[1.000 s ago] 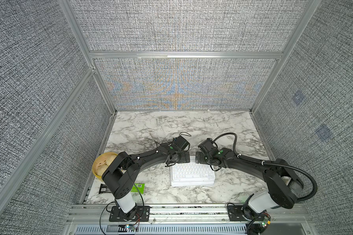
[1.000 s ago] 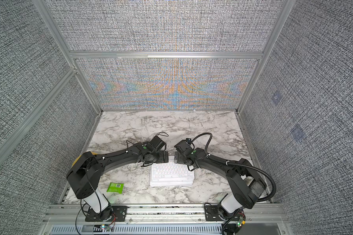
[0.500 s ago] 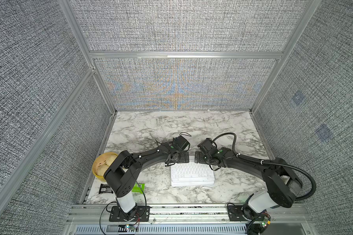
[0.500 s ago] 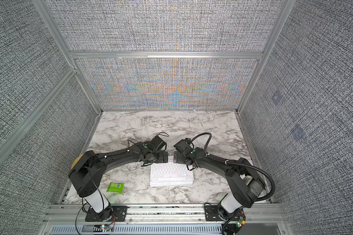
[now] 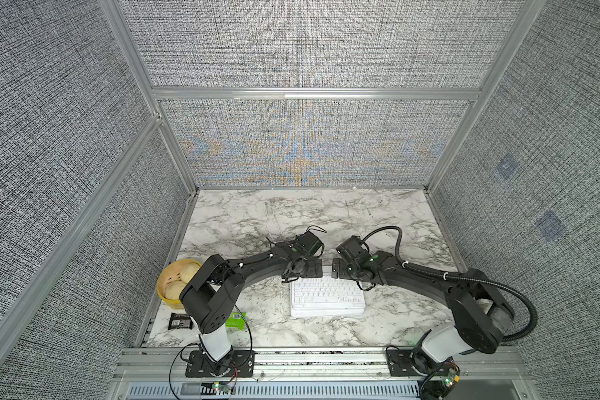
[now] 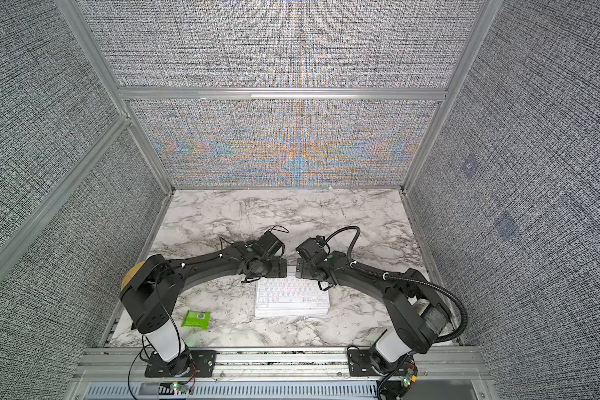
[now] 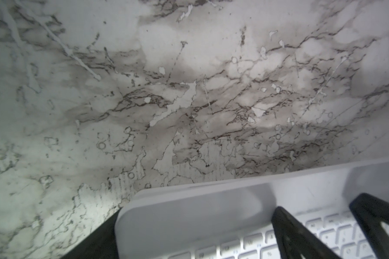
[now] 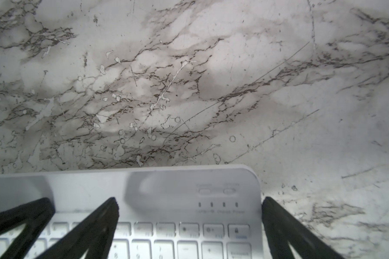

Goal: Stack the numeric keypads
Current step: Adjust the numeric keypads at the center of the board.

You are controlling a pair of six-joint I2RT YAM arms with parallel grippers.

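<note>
Little has shifted: left fingers [image 7: 296, 237] and right fingers [image 8: 88, 228], both spread apart, hover at the keypad stack [image 5: 328, 301], lower centre; stacking looks finished.

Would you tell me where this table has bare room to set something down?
Bare: the marble table beyond both arms, and its front strip right of the keypad stack. Crowded: left front, with bun basket, dark packet, green packet; the stack's far edge, under left gripper and right gripper.
</note>
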